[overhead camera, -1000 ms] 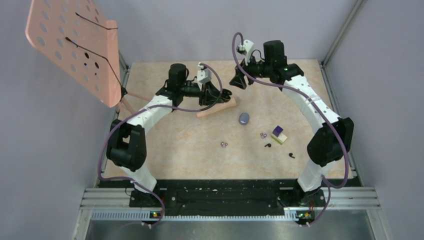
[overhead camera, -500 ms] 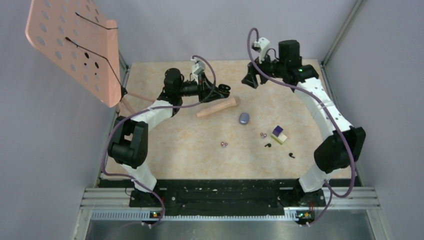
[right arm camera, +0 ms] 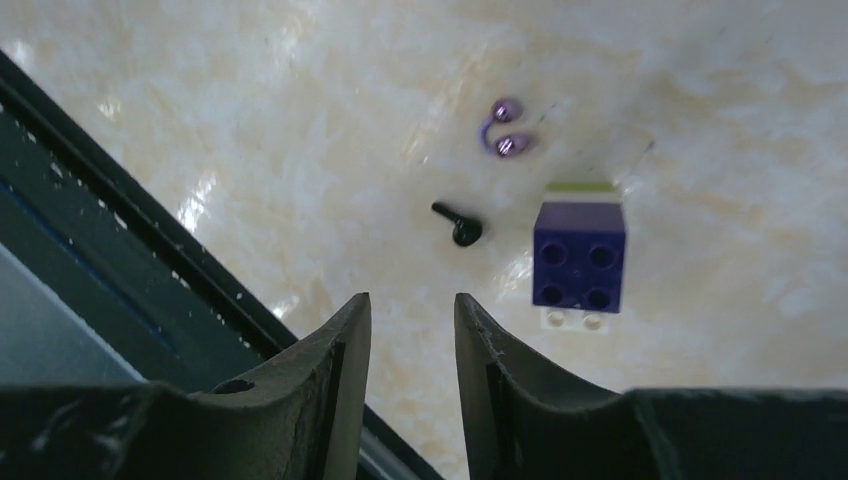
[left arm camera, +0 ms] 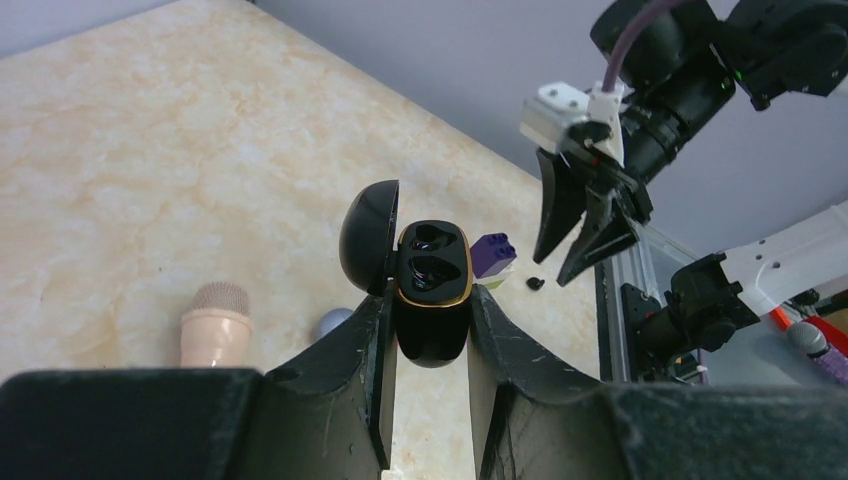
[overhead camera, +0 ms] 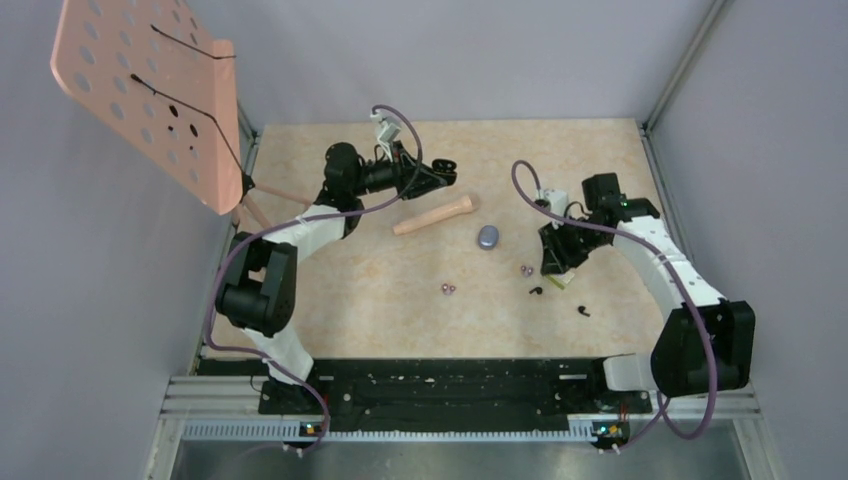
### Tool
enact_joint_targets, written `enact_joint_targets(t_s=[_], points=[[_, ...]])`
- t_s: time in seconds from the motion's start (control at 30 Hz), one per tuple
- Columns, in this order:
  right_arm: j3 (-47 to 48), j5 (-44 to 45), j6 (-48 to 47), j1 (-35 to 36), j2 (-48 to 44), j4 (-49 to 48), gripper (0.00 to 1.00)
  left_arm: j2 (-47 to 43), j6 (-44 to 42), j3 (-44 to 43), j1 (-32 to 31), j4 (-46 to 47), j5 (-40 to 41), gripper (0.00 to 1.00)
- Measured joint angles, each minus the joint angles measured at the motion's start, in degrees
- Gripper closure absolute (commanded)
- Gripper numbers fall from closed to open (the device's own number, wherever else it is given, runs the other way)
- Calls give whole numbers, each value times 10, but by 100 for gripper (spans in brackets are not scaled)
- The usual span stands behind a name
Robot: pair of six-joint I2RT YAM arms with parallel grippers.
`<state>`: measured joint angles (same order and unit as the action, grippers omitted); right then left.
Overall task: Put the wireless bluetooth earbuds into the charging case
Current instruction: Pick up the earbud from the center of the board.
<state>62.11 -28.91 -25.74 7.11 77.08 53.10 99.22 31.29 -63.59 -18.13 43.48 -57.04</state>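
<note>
My left gripper (left arm camera: 430, 303) is shut on the black charging case (left arm camera: 432, 268), whose lid is open and whose gold-rimmed wells are empty; it holds the case above the table at the back (overhead camera: 443, 171). My right gripper (right arm camera: 412, 310) is open and empty, hovering over the front right area (overhead camera: 553, 262). One black earbud (right arm camera: 460, 226) lies just ahead of its fingers, also seen in the top view (overhead camera: 536, 291). A second black earbud (overhead camera: 583, 311) lies nearer the front. A pinkish-purple pair (right arm camera: 505, 130) lies beyond it, and another pair (overhead camera: 448, 289) lies mid-table.
A purple-and-cream block (right arm camera: 579, 256) lies right of the black earbud, partly under my right gripper in the top view. A pink microphone with a mesh head (overhead camera: 434, 216) and a grey-blue oval (overhead camera: 488, 236) lie mid-table. A pink perforated board (overhead camera: 150, 90) stands at the back left. The black front rail (right arm camera: 100, 200) runs close by.
My right arm swung from high at the back down to just above the block and black earbud. My left gripper drew back from the microphone with the case.
</note>
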Motion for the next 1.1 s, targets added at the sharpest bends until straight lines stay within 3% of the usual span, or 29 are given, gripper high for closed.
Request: enact_joint_targets(t_s=[0.23, 0.47, 0.77, 1.1], points=[[-58, -9, -72, 0, -10, 13, 66, -7, 5, 20, 16, -17, 23, 100], [-70, -15, -213, 0, 17, 14, 67, -29, -6, 20, 22, -43, 27, 100], [-127, 70, -455, 0, -28, 97, 68, -33, -15, 20, 22, -63, 27, 100], [-125, 150, -575, -6, 40, 112, 64, -36, -29, 21, 23, -84, 27, 100]])
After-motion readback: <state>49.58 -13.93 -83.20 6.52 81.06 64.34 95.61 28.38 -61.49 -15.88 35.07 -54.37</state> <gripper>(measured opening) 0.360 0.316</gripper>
